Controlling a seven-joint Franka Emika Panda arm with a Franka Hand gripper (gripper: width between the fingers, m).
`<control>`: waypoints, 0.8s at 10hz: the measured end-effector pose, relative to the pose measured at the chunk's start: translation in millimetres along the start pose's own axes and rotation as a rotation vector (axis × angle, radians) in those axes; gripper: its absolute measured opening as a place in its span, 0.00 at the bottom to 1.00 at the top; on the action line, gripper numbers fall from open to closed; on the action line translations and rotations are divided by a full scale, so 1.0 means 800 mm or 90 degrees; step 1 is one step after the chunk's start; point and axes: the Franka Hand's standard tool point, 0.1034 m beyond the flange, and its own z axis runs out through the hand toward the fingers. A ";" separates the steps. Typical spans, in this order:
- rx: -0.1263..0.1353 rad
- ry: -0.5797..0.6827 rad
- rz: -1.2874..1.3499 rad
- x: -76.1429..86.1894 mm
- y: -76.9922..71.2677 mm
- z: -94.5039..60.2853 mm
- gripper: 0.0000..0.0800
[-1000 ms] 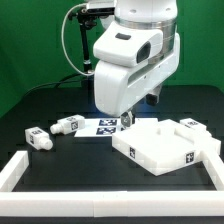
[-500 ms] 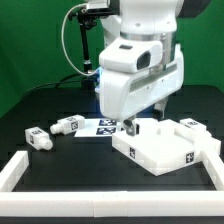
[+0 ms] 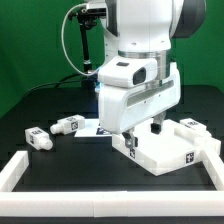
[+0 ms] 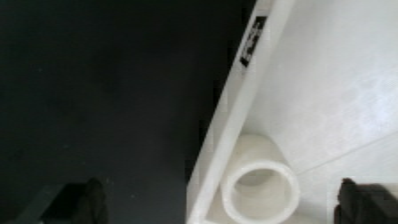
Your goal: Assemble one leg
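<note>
Two legs, stubby white pegs with marker tags, lie on the black table at the exterior view's left [image 3: 38,138] [image 3: 68,126]. A third leg [image 3: 190,124] lies behind the large white square panel [image 3: 175,150]. My gripper [image 3: 143,137] hangs low over the panel's near-left corner, open and empty. In the wrist view the gripper [image 4: 226,198] straddles the panel's edge [image 4: 329,90], with a round corner socket [image 4: 263,186] between the dark fingertips [image 4: 80,200].
The marker board [image 3: 92,127] lies on the table behind the arm, partly hidden by it. A white raised border [image 3: 20,170] runs along the table's front and left. A camera stand [image 3: 84,40] rises at the back.
The arm has moved toward the exterior view's right and downward, from over the marker board to over the panel's corner. The legs and panel have not moved.
</note>
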 end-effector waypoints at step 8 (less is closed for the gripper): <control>0.013 0.004 0.117 -0.040 -0.024 0.061 0.81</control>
